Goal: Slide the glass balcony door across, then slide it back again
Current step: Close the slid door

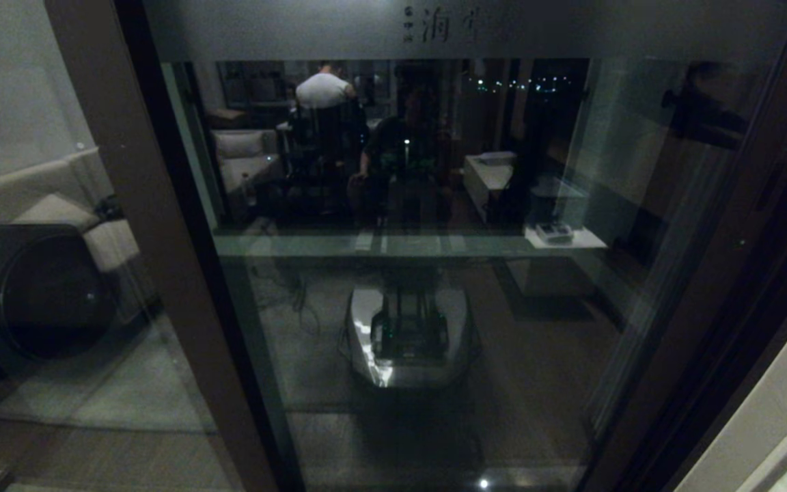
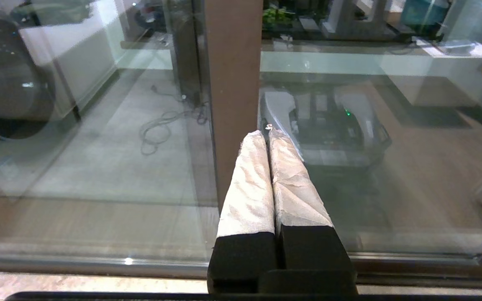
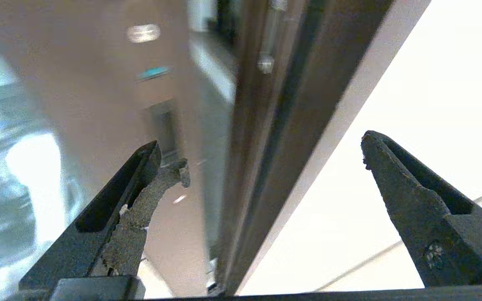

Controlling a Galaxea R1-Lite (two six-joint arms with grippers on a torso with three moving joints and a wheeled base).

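Filling nearly the whole head view: the glass balcony door (image 1: 434, 273), its dark brown stiles (image 1: 154, 246) slanting down on either side and a frosted band with characters (image 1: 434, 26) running across the top. Reflecting in the pane, a dim room with two people and the robot's own pale base (image 1: 407, 335) low in the middle. Showing through the glass beyond the left stile, a washing machine with a round dark door (image 1: 45, 294) and pale floor tiles. Standing just right of the door's right stile, a light wall (image 1: 769, 417).

Pointing at the door's lower part from the robot's left side, the left gripper (image 2: 266, 133), its two white-wrapped fingers (image 2: 249, 184) pressing together with nothing between them (the tips lying in line with a brown frame post (image 2: 232, 83), contact not discernible). Lying on the floor behind that glass, a loose cable (image 2: 161, 125).

Facing the door's right edge, the right gripper (image 3: 266, 150), its dark fingers (image 3: 416, 196) standing wide apart and gripping nothing; one finger sitting before the glass, the other before the white wall (image 3: 412, 83), the dark frame edge (image 3: 274, 125) running between them. Visible on that frame, a small round silvery fitting (image 3: 265, 63). Neither arm appearing directly in the head view.
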